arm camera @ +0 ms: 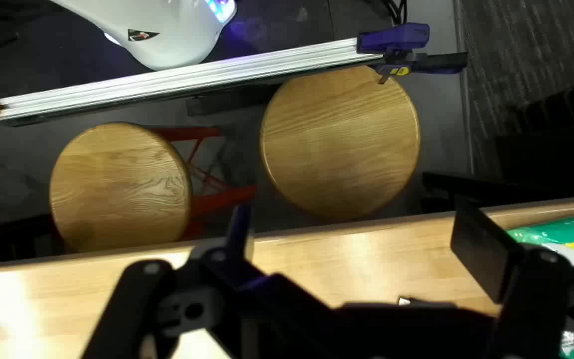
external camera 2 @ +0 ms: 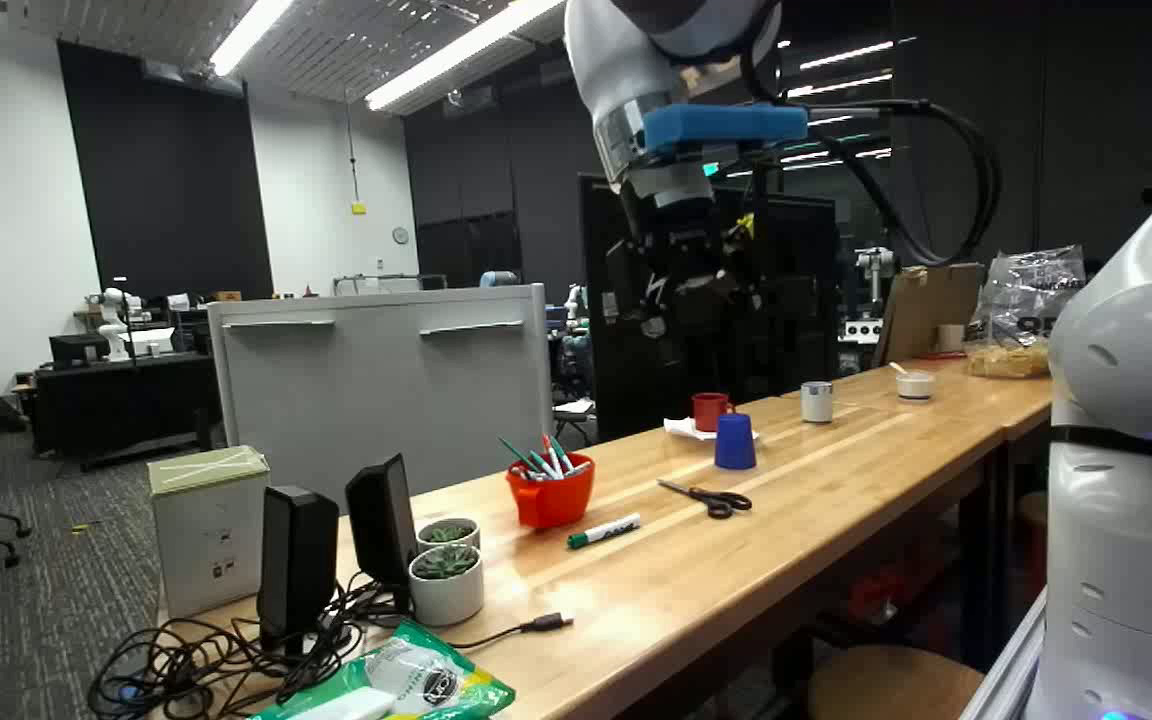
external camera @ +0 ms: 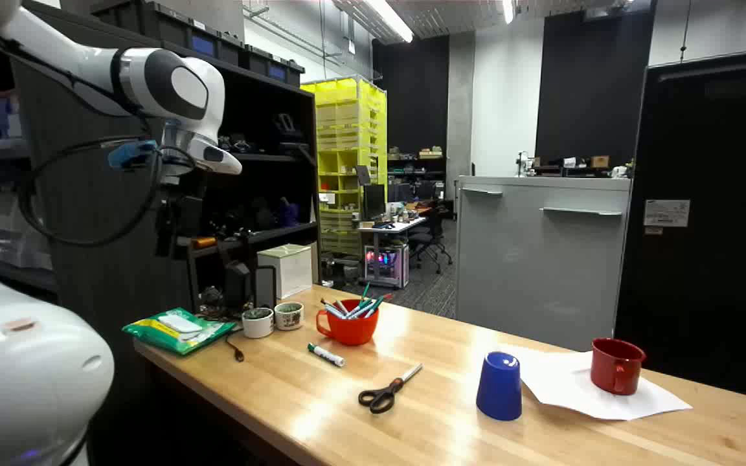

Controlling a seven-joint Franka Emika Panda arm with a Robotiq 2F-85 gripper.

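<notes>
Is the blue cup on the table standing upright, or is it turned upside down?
Upside down: in an exterior view, the blue cup shows its closed base on top, and its body widens toward the wooden tabletop.

A green packet (external camera: 185, 336) lies on the table (external camera: 269, 388) near a black plug (external camera 2: 545, 622).

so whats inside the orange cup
Inside the orange cup, several pens stand slanted, poking above the rim, some with green or red ends. Its wall hides their lower parts and the bottom, so anything deeper cannot be seen.
</notes>
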